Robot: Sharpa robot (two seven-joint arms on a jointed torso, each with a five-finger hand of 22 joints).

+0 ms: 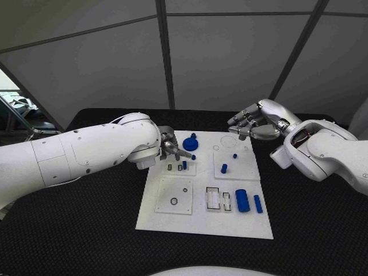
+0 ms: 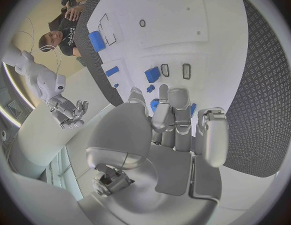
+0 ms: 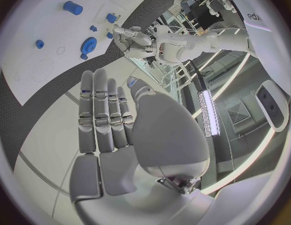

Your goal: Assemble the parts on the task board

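Black tabletop [image 1: 68,230] carries the white task board [image 1: 204,221], blue parts [image 1: 243,200] sit across it, left robot hand [image 1: 172,148] over its far-left corner, grip state unclear, right robot hand [image 1: 252,123] spread, empty beyond its far edge.

1. I see the black tabletop [image 1: 76,230] running across the whole lower head view; its surface carries a fine woven texture.
2. In the left wrist view the same tabletop [image 2: 264,100] shows a diamond-grid pattern.
3. Behind the tabletop I see grey wall panels [image 1: 225,52], split by dark frame bars [image 1: 163,52] that run upright and slanted.
4. At the far left of the head view I note a slanted metal rail [image 1: 14,112] beside a bright opening.
5. In the right wrist view I see a long strip light [image 3: 207,110] overhead.
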